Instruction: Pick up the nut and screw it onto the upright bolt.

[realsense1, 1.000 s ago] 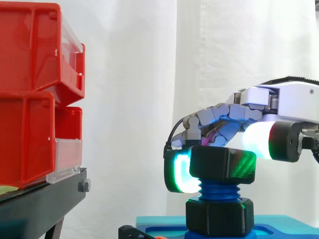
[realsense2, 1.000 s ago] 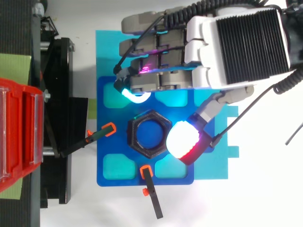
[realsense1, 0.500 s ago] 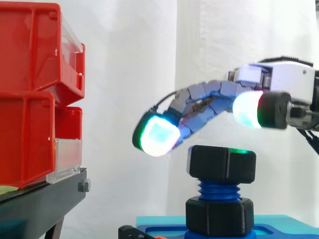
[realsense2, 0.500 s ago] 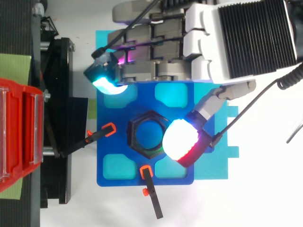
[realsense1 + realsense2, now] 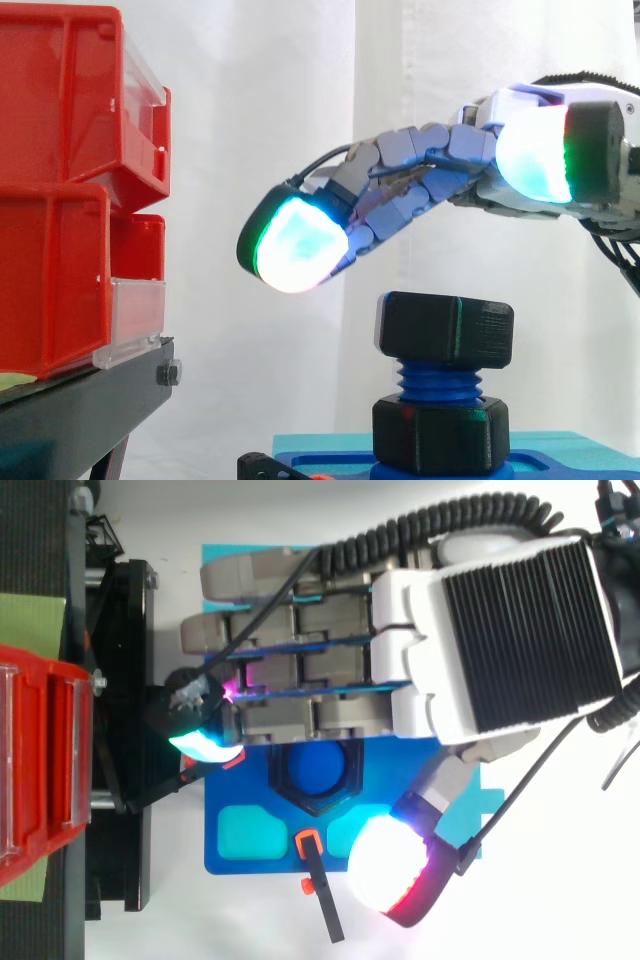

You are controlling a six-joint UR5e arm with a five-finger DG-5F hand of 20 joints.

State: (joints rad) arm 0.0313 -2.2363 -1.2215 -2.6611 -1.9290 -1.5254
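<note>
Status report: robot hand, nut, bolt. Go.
Robot hand open, hovering above the nut, no contact. Nut seated on top of the upright blue bolt, bare thread showing below it. Second black nut lower on the bolt.

White tabletop [image 5: 560, 900], lower right of the top view. Cyan plate [image 5: 225, 558] lies flat on it, centre frame. Blue fixture plate [image 5: 255, 864] sits on the cyan plate. Blue threaded bolt [image 5: 440, 380] stands upright from the blue plate, with a black base nut [image 5: 440, 432] at its foot. Two black clamps with orange tips touch the blue plate's edges: bottom clamp [image 5: 318, 890], left clamp [image 5: 160, 785]. Black stand [image 5: 120, 730] along the left edge, carrying stacked red bins [image 5: 60, 270].
</note>
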